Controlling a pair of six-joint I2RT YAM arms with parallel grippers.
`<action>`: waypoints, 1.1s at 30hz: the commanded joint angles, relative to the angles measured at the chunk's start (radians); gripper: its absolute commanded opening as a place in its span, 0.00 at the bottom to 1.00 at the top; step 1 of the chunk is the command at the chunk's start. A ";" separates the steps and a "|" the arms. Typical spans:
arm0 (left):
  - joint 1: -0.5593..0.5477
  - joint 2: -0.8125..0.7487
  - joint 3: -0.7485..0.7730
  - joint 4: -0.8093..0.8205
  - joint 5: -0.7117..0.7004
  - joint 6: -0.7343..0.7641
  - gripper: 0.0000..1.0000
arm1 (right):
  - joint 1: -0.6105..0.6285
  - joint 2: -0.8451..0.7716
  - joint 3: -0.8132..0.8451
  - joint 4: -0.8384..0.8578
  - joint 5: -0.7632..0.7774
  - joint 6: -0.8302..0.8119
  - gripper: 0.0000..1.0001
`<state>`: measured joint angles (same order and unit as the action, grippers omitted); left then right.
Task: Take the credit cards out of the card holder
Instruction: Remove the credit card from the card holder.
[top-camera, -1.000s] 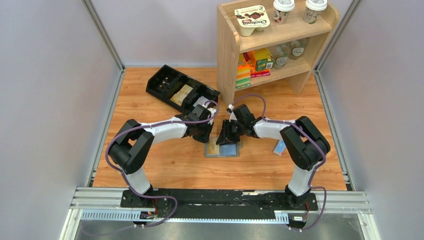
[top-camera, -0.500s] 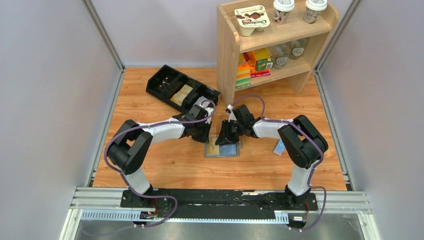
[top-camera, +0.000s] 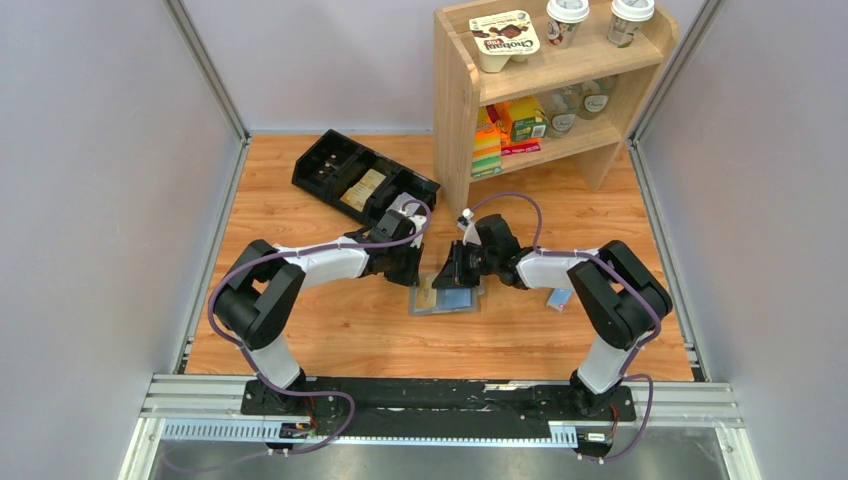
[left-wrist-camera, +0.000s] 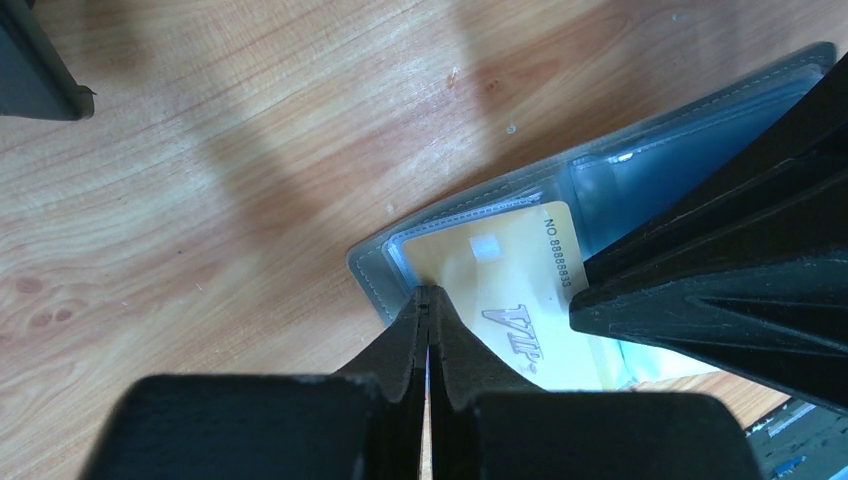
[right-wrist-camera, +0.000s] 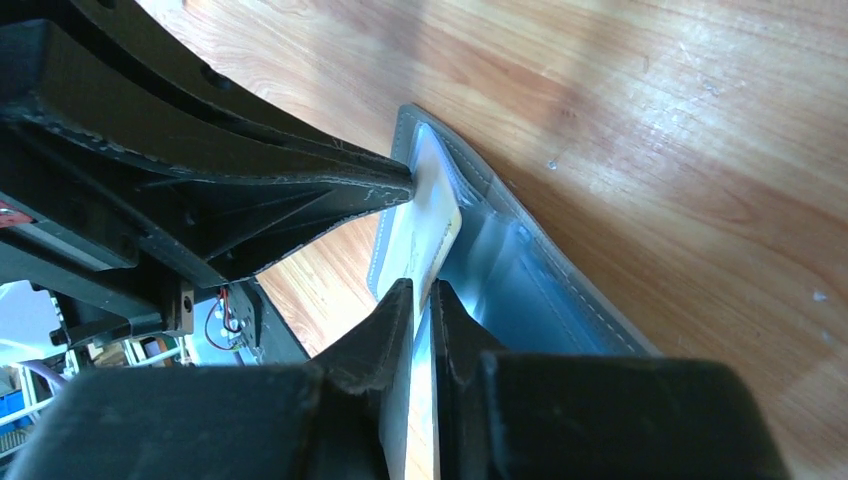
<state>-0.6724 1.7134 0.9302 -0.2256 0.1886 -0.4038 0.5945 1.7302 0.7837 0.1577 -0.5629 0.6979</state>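
Bench (top-camera: 300, 330): wood-grain top, walled on three sides.

Wooden shelf unit (top-camera: 550, 90): back right corner, cups and cartons on its shelves.

Left arm (top-camera: 320, 262) and right arm (top-camera: 560, 268): both reach inward and meet over the middle of the bench, wrists close together.

Black compartmented tray (top-camera: 345, 175): lies at an angle behind the left arm, well apart from the holder.

Card holder (top-camera: 447, 300): open flat on the bench, mid-centre, directly under both wrists. Grey-blue rim, clear sleeves inside (left-wrist-camera: 690, 140) (right-wrist-camera: 530, 280).

Blue-and-white packet (top-camera: 560, 297): on the bench just beside the right arm, partly hidden by it.

Tan credit card (left-wrist-camera: 490, 290): in the holder's left half. Printed number along one long edge. In the right wrist view its far end sits in the sleeve (right-wrist-camera: 432, 215), while its near edge rises toward the camera.

Left jaws: closed tight, tips together, nothing between them. Tips press down on the left half of the holder at the sleeve's edge.

Right jaws: drawn in to a narrow slit, pinching the raised edge of the tan credit card.
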 joint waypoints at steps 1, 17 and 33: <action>-0.032 0.086 -0.060 -0.107 0.009 0.002 0.00 | 0.007 -0.006 0.017 0.157 -0.074 0.048 0.12; -0.032 0.083 -0.056 -0.103 0.012 0.002 0.00 | 0.022 0.155 0.123 0.114 -0.140 0.089 0.31; -0.032 0.100 -0.054 -0.136 -0.028 0.006 0.00 | -0.087 0.103 -0.057 0.425 -0.256 0.178 0.20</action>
<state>-0.6758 1.7157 0.9333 -0.2337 0.1829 -0.4053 0.5209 1.8626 0.7578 0.4343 -0.7517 0.8265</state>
